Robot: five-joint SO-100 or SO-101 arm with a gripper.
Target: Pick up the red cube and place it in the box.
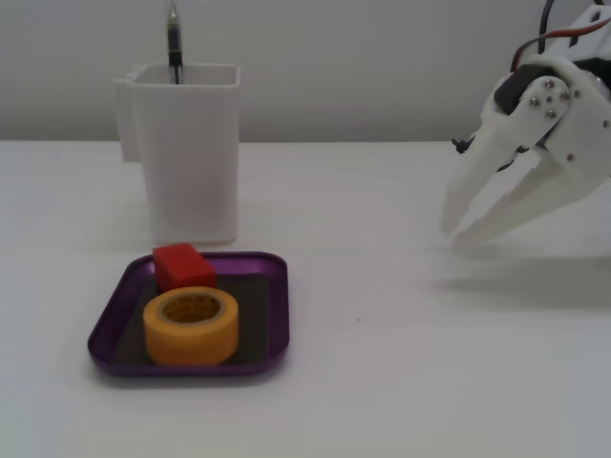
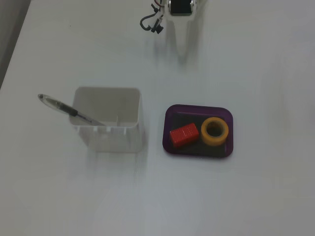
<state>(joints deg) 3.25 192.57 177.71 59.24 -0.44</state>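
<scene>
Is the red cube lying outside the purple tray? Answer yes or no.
No, the red cube sits inside the purple tray, beside the yellow tape roll.

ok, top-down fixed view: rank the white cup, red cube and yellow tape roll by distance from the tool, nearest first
From the tool at the top edge, in the fixed view that looks down:
1. Tall white rectangular cup, lower left of the tool, pen inside.
2. Small matte red cube, below the tool, in the left part of the shallow purple tray.
3. Yellow tape roll, right part of that tray.
2 and 3 are nearly tied.

No readable text, labels, brands or numbers anywhere in either fixed view; faint marks inside the yellow tape roll (image 1: 191, 324) too blurred to read
</scene>
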